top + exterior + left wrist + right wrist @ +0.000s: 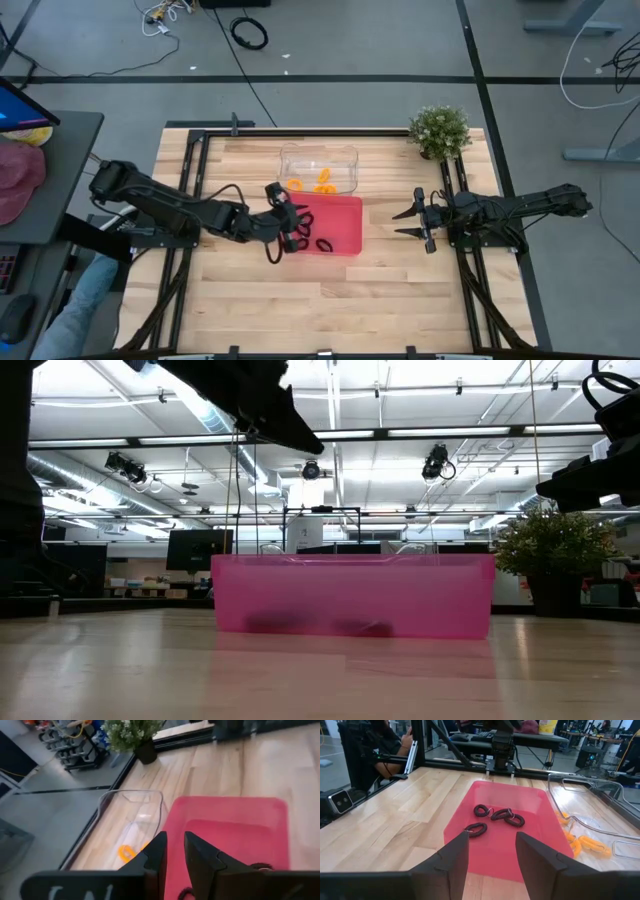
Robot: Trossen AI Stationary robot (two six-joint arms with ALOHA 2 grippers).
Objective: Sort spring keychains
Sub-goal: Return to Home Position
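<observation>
Noted bare wooden worktop (300,300) nearest. Found the red tray (345,215) next, at mid-worktop. Counted four black spring keychains (501,813) lying loose on its floor, three clustered, one slightly apart. Logged the left gripper (176,852) up above the tray's left edge, fingers a narrow gap apart, holding nothing, touching nothing. Logged the right gripper (492,851) off the tray's right side, well clear of it, partly open, empty, pointing toward the tray. Just behind the tray: clear bin (318,160) with several orange spring keychains (322,183) inside. Farthest, at the worktop's right back corner: small potted plant (440,130).
</observation>
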